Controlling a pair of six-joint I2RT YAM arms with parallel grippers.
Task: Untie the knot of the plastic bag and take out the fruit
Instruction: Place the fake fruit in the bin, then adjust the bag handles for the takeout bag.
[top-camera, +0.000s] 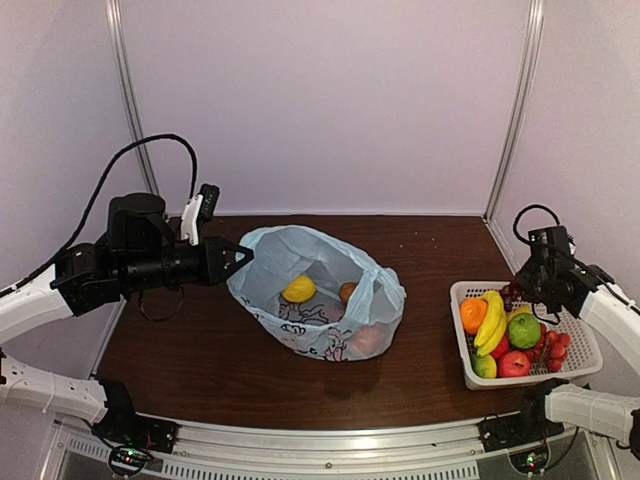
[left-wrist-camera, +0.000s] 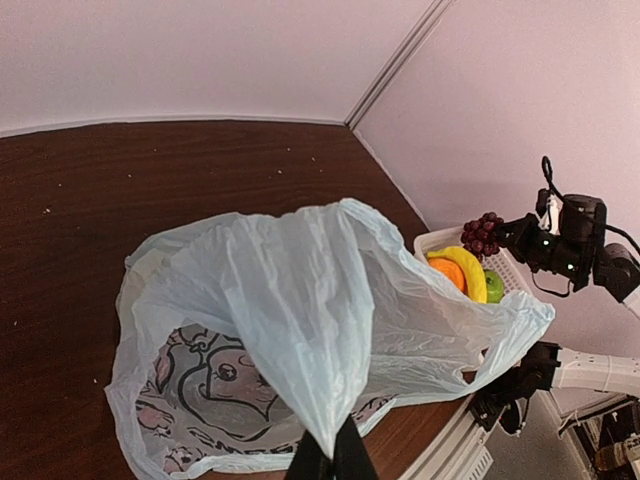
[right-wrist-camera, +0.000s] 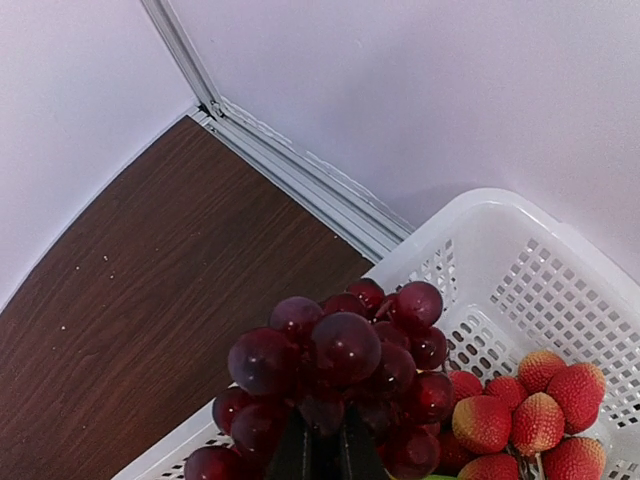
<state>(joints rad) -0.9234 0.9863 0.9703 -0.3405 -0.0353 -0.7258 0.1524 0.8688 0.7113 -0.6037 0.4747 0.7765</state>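
My left gripper (left-wrist-camera: 332, 455) pinched tight on a lifted fold of the plastic bag (top-camera: 320, 260), bag open mid-table, lemon (top-camera: 298, 289) inside, lettering on its cartoon print unreadable to me, my right gripper (right-wrist-camera: 322, 445) clamped on the grape bunch (right-wrist-camera: 340, 360) over the basket (right-wrist-camera: 520, 260)

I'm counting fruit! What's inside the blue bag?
In the bag lie a lemon and an orange; a pinkish-red shape shows through the plastic. The folds may hide more.

Open blue plastic bag (top-camera: 322, 333), lemon (top-camera: 298, 289) inside
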